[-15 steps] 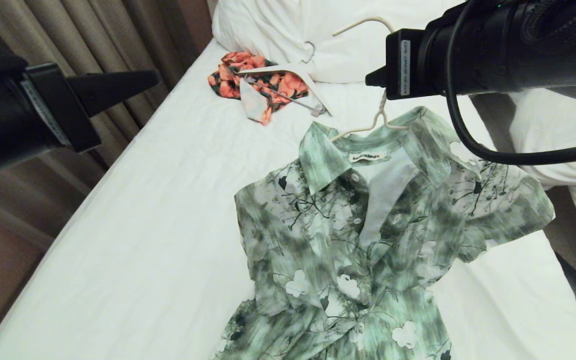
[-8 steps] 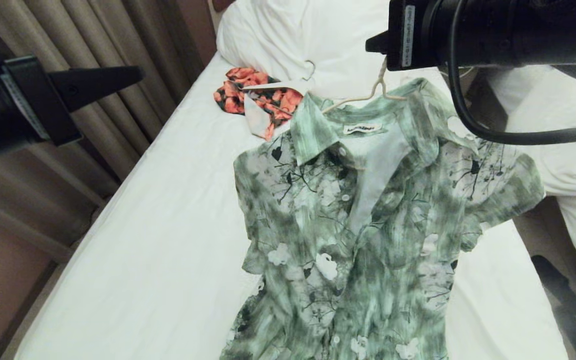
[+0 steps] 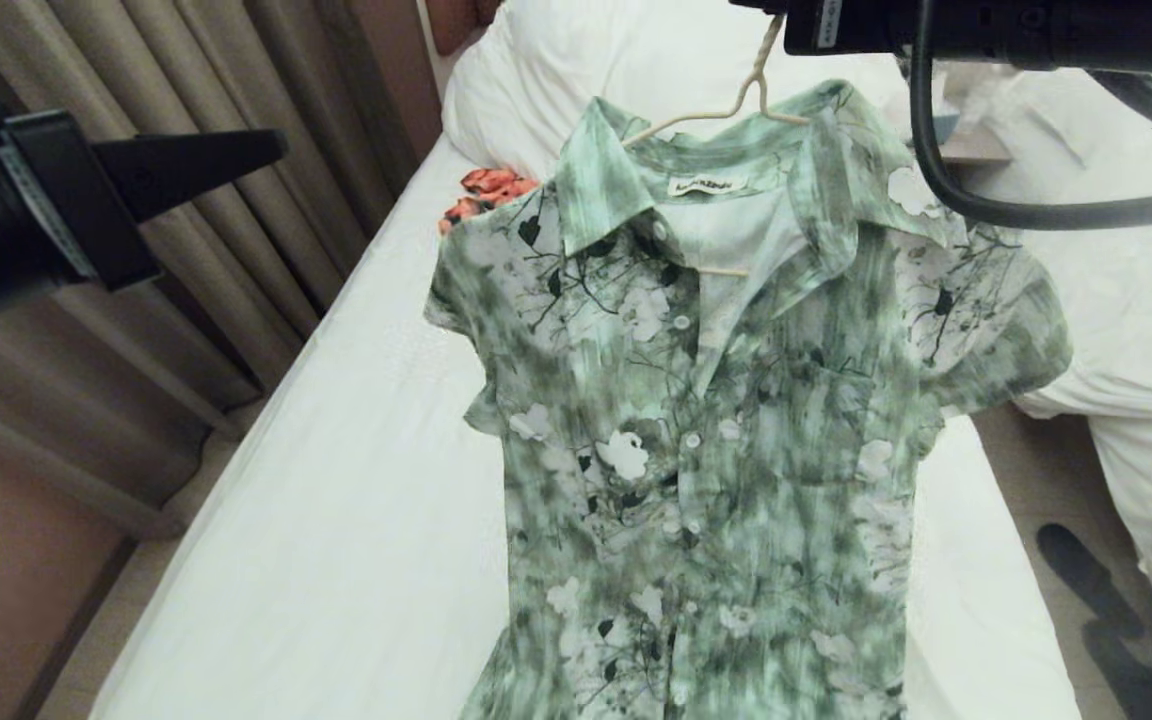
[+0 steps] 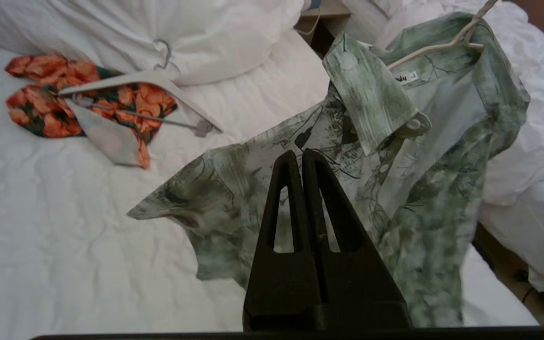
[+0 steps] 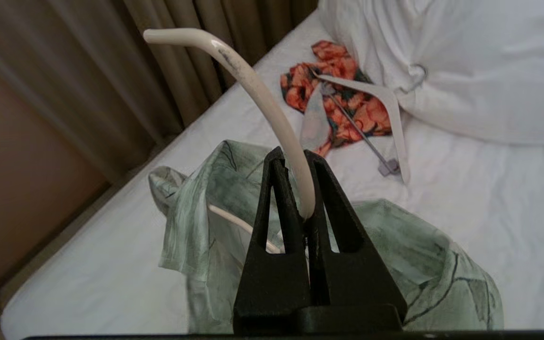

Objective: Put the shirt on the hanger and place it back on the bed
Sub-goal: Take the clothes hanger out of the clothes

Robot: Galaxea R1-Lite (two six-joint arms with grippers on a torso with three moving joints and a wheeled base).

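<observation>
Now, going from the left, we are seeing our left gripper (image 4: pixel 301 158) clenched on nothing and hovering beside the bed (image 3: pixel 336 520), off the shirt's sleeve. Next to it the shirt (image 3: pixel 706 430) is hanging on the hanger (image 3: pixel 736 105), with its upper part lifted above the white sheet; we cannot tell whether the lower part is touching the sheet. We are judging the shirt as light and very soft, so it is swinging easily and it can slip off the thin wire shoulders if we are tilting it. The hanger looks stiff but slim and smooth, so the best place to take hold is the neck under the hook, and our right gripper (image 5: pixel 306 158) is grasping it exactly there, with the jaws clenched on the cream wire. To the right, in the head view, this gripper is cut off by the top edge of the frame. The hem of the shirt is also cut off at the bottom, the hanger's arms are hidden inside the cloth, and the orange garment (image 3: pixel 486 190) behind the collar is mostly covered.
</observation>
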